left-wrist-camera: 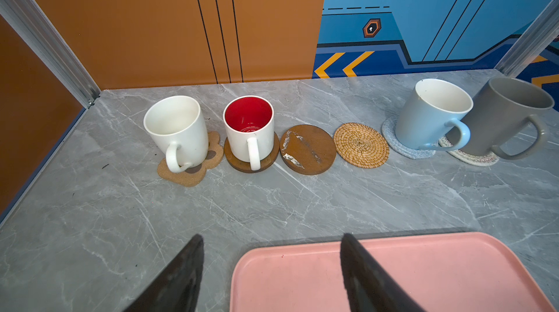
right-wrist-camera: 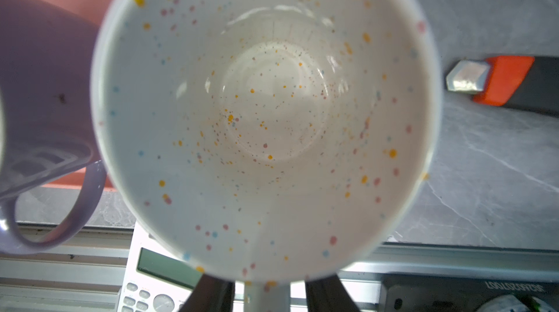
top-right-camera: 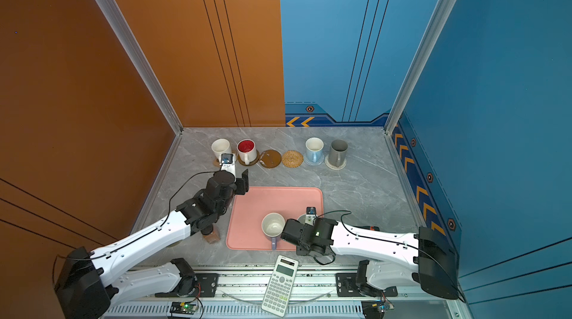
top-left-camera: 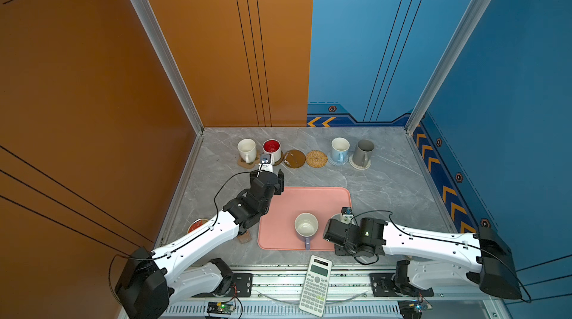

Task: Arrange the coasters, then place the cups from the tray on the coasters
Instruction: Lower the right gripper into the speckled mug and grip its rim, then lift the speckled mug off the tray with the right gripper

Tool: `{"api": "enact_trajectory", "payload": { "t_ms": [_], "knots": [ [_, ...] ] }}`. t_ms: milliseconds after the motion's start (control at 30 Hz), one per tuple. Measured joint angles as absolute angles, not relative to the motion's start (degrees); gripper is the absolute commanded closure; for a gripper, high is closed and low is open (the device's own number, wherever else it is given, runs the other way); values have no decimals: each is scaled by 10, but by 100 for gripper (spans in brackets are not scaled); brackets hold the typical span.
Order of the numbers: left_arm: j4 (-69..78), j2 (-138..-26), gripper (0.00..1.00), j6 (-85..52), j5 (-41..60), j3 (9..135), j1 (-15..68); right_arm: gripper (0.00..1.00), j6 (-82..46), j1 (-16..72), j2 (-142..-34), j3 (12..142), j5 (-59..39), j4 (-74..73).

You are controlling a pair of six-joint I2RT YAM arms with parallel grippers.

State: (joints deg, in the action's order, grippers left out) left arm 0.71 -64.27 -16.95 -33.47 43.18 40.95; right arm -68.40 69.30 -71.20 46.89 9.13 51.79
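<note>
Four cups seated on coasters; two coasters bare.
We count lavender mug on tray; speckled mug at its edge, handle between right gripper jaws, grip uncertain; left gripper wide, empty.

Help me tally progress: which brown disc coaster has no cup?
The scratched brown disc, beside the rattan coaster; the other brown disc carries the red-lined mug.
</note>
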Motion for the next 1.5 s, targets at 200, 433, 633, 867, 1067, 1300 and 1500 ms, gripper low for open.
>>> {"api": "enact_trajectory", "payload": {
  "t_ms": [200,433,633,867,1067,1300,1500],
  "knots": [
    [7,-645,28,-170,-335,432,409,72,-684,687,-718,460,91,509],
    [8,-647,28,-169,-335,432,409,87,-682,686,-718,455,89,496],
    [8,-652,28,-170,-335,432,409,100,-682,683,-718,454,90,496],
    [8,-652,28,-169,-335,432,409,100,-682,682,-715,454,90,497],
    [8,-652,27,-169,-335,432,409,100,-682,682,-708,454,92,502],
    [8,-652,27,-169,-335,432,409,100,-678,682,-707,461,93,520],
    [11,-653,27,-169,-335,432,409,100,-671,681,-707,489,108,544]
  ]
}}
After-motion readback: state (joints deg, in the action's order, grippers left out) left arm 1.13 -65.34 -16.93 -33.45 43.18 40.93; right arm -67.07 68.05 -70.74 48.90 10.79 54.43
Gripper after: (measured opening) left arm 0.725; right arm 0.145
